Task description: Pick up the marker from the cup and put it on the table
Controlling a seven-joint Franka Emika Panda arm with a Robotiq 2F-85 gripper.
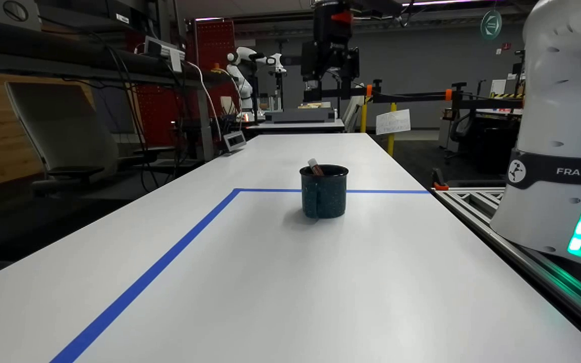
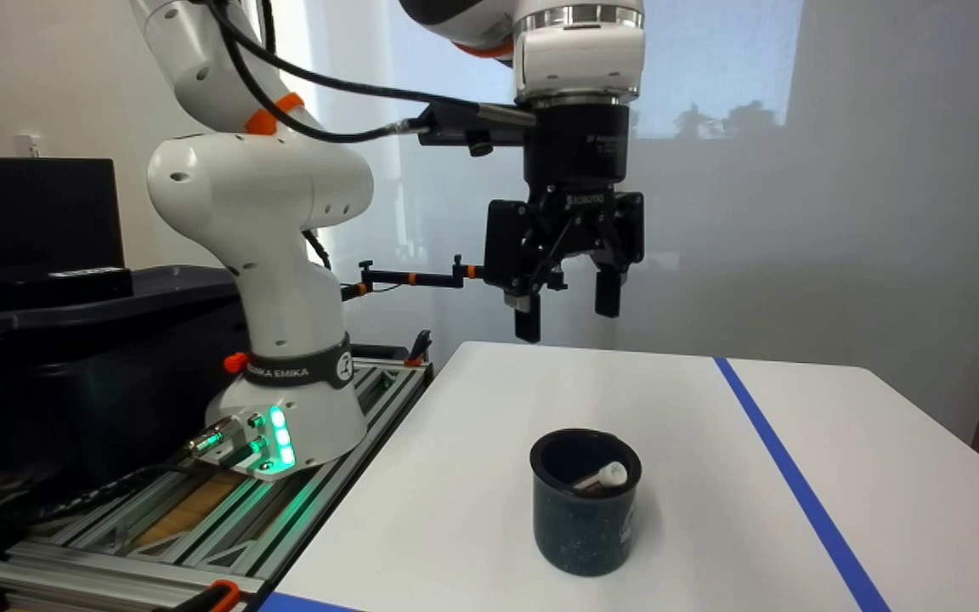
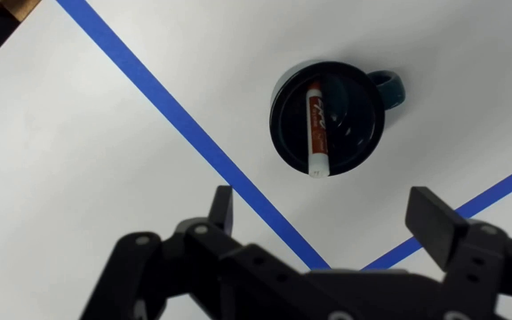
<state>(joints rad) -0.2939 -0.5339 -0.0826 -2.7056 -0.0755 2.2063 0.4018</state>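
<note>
The dark teal cup (image 1: pixel 325 199) stands upright on the white table (image 1: pixel 351 287) and shows in both exterior views (image 2: pixel 583 531). The marker (image 2: pixel 604 478), white with a red-brown label, leans inside the cup with its white end just above the rim. In the wrist view the marker (image 3: pixel 317 129) lies across the opening of the cup (image 3: pixel 362 106), its white end toward my gripper. My gripper (image 2: pixel 568 316) is open and empty, well above the table and apart from the cup. Its two fingers (image 3: pixel 320 200) are wide apart in the wrist view.
Blue tape lines (image 1: pixel 169 257) run along and across the table. The cup's handle (image 3: pixel 391 89) points to the right in the wrist view. The robot base (image 2: pixel 294 425) stands on a metal frame beside the table. A chair (image 1: pixel 63 131) and shelving stand past the opposite edge.
</note>
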